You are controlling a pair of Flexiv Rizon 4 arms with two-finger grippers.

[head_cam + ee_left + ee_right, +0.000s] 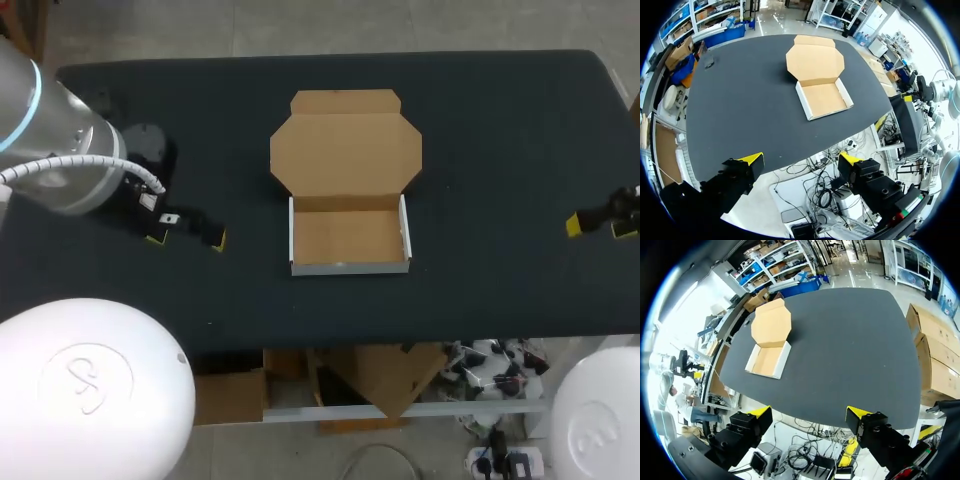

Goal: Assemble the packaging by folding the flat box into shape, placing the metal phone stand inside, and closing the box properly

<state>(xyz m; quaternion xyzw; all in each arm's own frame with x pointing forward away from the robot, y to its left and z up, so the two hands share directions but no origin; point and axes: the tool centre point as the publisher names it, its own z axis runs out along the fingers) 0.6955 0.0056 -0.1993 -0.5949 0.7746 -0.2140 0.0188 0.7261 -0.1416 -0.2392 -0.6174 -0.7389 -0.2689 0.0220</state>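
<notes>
Lying open near the middle of the dark table, the box is showing a shallow rectangular tray with a plain brown cardboard floor and thin walls that are white on the outside. Its lid is tilted back, raised off the tabletop behind the tray, hinged along the tray's far wall, with clipped corners and a narrow tuck flap at its far end. The tray is holding nothing. No print is showing on the cardboard that can be read.

The left gripper is hovering over the table off the box's left side, well apart from it, its fingers spread and gripping nothing. The right gripper is hanging at the table's right edge, likewise released and empty.

In the left wrist view the left gripper is sitting out past the table's edge with the box far ahead. A small dark object, too dim to make out, is lying near a far corner. In the right wrist view the right gripper is also standing beyond the edge, the box ahead across bare tabletop.
</notes>
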